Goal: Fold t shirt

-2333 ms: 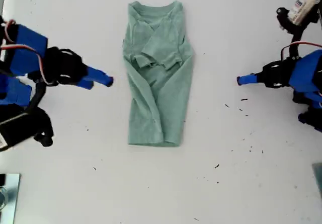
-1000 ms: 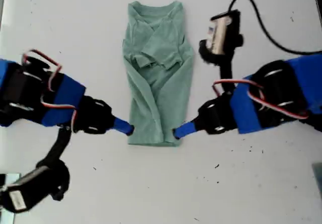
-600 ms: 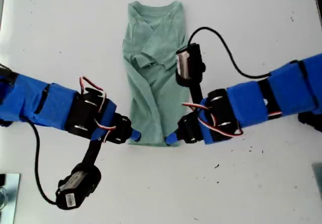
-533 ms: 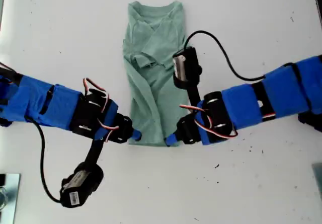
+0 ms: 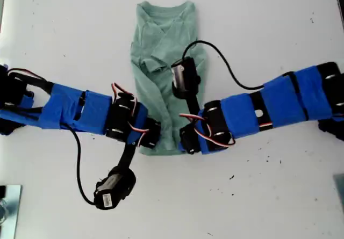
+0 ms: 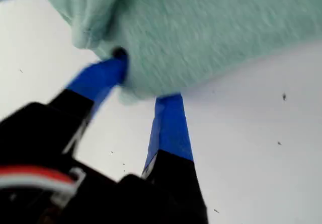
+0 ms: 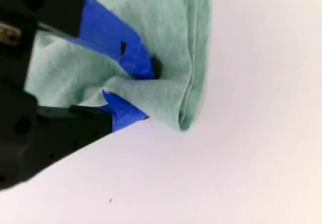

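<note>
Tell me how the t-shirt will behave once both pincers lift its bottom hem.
The t-shirt will probably sag and drape between grips: it lies wrinkled and already bunches around my second pincer. It looks thin and light, so lifting should take little force. My first pincer straddles only the hem edge, so that corner may slip out.

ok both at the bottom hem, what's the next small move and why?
Probably close my first gripper fully on the hem before any lift. Its jaws look spread astride the t shirt edge, one finger on top of the cloth and one at the edge. My second gripper already has cloth bunched between its jaws. Lifting now might drop one corner.
</note>
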Tool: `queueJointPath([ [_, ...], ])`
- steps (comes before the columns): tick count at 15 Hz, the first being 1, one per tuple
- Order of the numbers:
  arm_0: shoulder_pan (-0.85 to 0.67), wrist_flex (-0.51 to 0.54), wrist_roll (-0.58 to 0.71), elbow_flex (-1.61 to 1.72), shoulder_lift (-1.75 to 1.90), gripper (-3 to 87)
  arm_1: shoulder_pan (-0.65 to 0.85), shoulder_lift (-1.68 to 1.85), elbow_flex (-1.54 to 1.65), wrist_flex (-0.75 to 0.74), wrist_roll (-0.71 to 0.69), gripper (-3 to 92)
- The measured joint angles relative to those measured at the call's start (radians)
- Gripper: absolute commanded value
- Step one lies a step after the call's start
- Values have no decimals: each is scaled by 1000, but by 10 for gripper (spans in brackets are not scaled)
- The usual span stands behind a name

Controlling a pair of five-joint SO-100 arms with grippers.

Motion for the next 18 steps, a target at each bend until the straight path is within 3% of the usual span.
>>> queueJointPath([
  [2, 11, 15, 17, -54, -8, -3, 0, -11, -20, 6, -32, 13],
  [4, 12, 18, 40, -60, 78, -3, -9, 43, -115, 104, -74, 13],
  [7, 83, 25, 67, -60, 275, -3, -75, 264, -133, 178, -89, 14],
  [12, 192, -64, 37, -60, 334, -3, -169, 400, -80, 72, -92, 14],
  [15, 137, -41, 74, -52, 374, -3, -44, 400, -77, 54, -232, 14],
  [18, -130, 32, 233, -40, 454, -3, 232, 400, -77, 48, -453, 14],
])
